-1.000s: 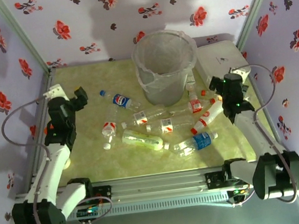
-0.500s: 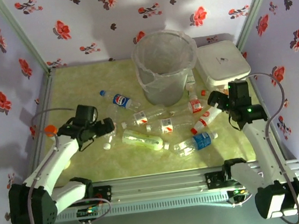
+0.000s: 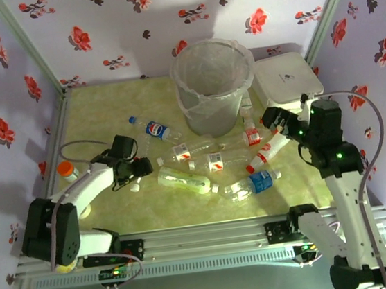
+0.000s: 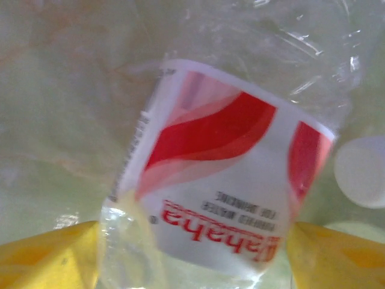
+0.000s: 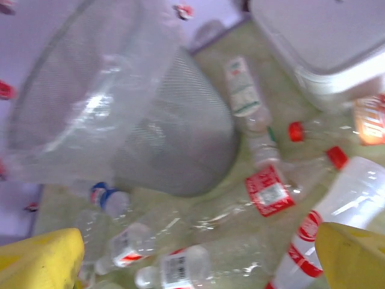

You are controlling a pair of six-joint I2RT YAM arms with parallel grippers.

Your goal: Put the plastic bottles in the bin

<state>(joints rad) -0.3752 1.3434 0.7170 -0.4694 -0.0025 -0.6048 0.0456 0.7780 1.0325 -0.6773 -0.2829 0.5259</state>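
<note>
Several small clear plastic bottles [image 3: 214, 161] lie on their sides on the yellow-green table [image 3: 99, 113], scattered between my two arms. They are in front of the round translucent grey-white bin [image 3: 210, 114], which stands upright at the far middle of the table and is lined with a clear plastic bag. The bottles lie outside it.

1. Left gripper [image 3: 139, 170]: lowered to table level at the left end of the scatter, over a bottle with a red-and-white label [image 4: 222, 174]. In the left wrist view my yellow fingers [image 4: 48, 256] stand one on each side of this bottle and appear to touch it. I cannot tell whether the jaws have clamped it. The bottle rests on the table, and a round white cap [image 4: 361, 171] sits just beside its label.

2. Right gripper [image 3: 279, 122]: hovers above the right end of the scatter, just in front of the white rounded square lidded box [image 3: 287, 81]. The jaws are spread wide with nothing between them. Below it lie a white bottle with red bands [image 5: 355, 192] and a red-labelled bottle [image 5: 267, 192]. A green-labelled bottle [image 5: 240, 90] lies near the bin's wall.

3. Other positions: a blue-labelled bottle [image 3: 155, 130] lies left of the bin. A green-tinted bottle [image 3: 183, 182] lies nearer my bases. A small orange-capped bottle [image 3: 66, 171] stands at the left edge, apart from the scatter.
</note>
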